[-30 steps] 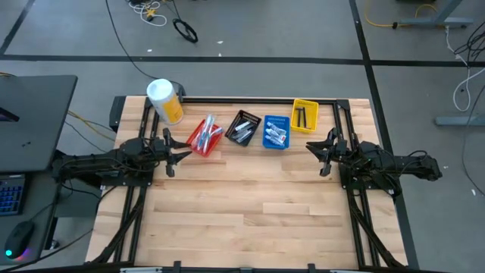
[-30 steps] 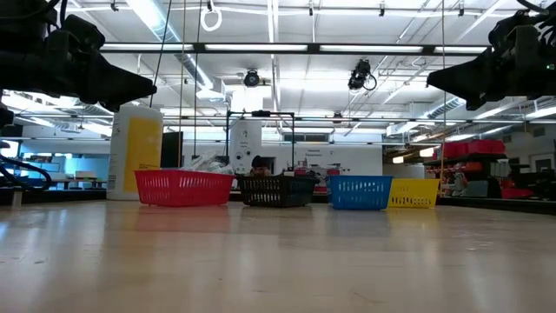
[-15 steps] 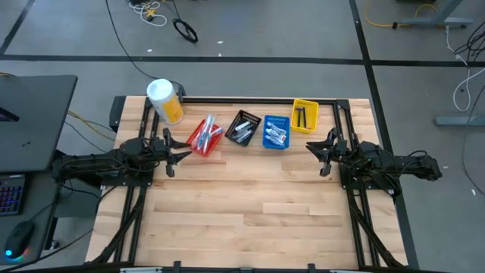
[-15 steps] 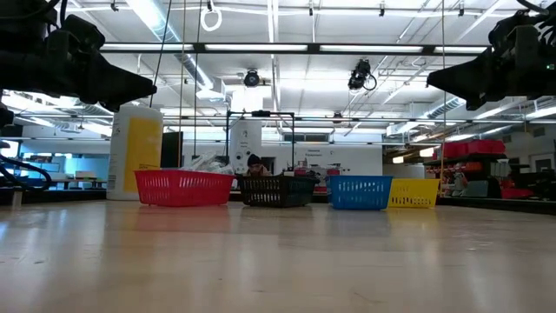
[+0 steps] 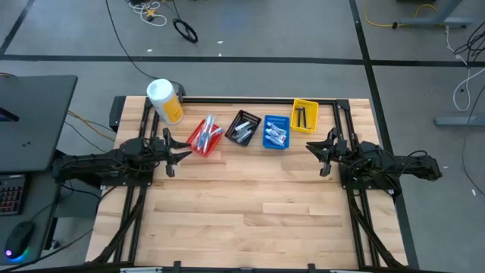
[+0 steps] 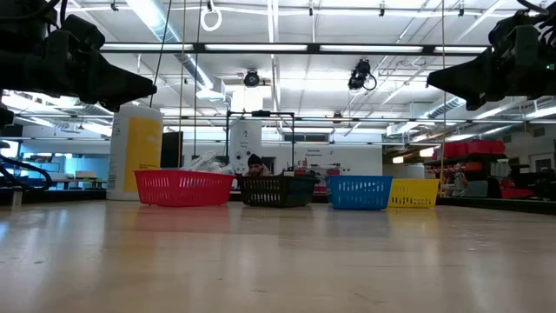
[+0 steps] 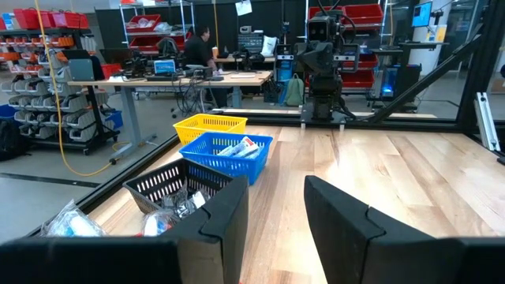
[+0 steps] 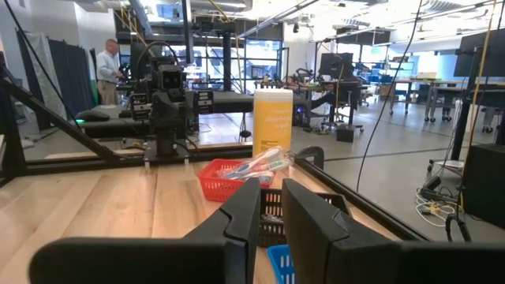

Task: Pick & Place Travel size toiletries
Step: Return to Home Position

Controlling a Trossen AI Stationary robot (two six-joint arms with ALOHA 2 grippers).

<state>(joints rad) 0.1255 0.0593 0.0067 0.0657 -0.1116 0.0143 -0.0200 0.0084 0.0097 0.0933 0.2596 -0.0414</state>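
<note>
The toiletries lie in four small bins along the table's far side. Toothbrushes [image 5: 206, 130] stick out of the red bin [image 5: 198, 141]. Pale items fill the black bin [image 5: 243, 127], tubes [image 5: 276, 135] the blue bin [image 5: 276, 131], and dark razors [image 5: 302, 116] the yellow bin [image 5: 304, 115]. My left gripper [image 5: 183, 153] hovers open above the table's left side, pointing right, near the red bin. My right gripper [image 5: 310, 149] hovers at the right side, pointing left, its fingers a narrow gap apart [image 8: 271, 189]. Both hold nothing.
A big yellow canister with a white lid [image 5: 164, 101] stands at the far left corner, behind the red bin. The wooden tabletop [image 5: 250, 197] stretches bare between the arms and toward the near edge. A black frame rail [image 5: 242, 98] runs along the far edge.
</note>
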